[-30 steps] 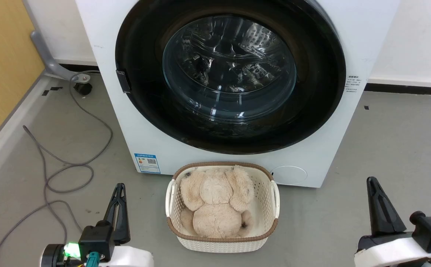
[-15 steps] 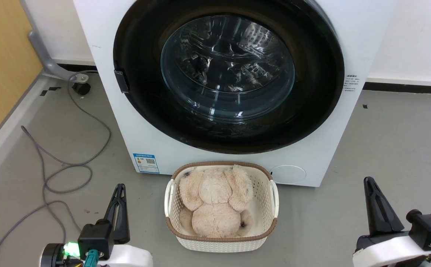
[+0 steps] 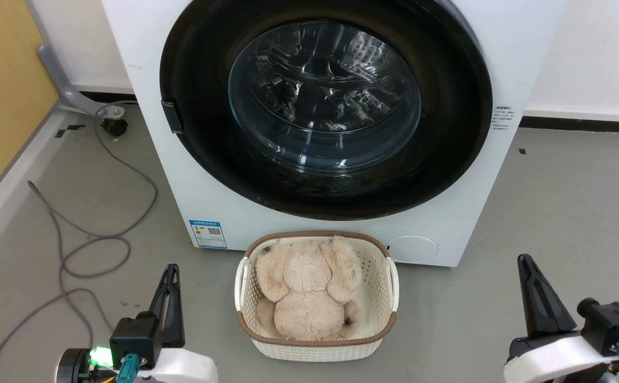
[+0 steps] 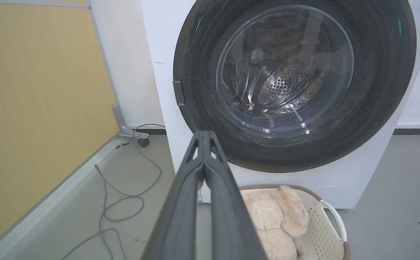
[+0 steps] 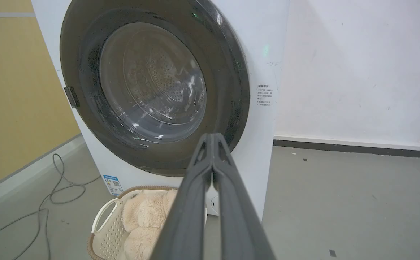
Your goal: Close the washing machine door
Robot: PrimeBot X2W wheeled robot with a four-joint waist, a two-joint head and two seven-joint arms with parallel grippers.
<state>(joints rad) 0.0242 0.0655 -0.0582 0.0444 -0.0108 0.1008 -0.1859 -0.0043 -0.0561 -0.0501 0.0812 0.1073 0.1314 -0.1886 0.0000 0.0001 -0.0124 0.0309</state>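
Grey floor runs back to a white wall, with a yellow panel along the left.

From the head view, the washing machine stands square ahead. The washing machine door is at its front, its black rim ringing the glass bowl. I cannot tell whether it is fully shut, or whether the catch has taken. A small dark tab sits on the rim's left edge. The left hand is at the lower left and the right hand at the lower right. Each has its two fingers pressed together on nothing, and both are well apart from the door, which lies ahead of and above them. Between them a cream basket holding a plush toy stands just beside the machine's foot, under the door. A grey cable loops on the floor to the left.

From the left wrist view, the fingers meet at their tips and point at the door's lower left rim, below and to the right of the tab. The basket lies off to their right.

From the right wrist view, the joined fingers point at the door's lower right rim, with the basket at the lower left.

A last press is still wanted, and I judge it belongs on the tab side, where the left hand is nearer. A reach forward and up there would pass left of the basket.
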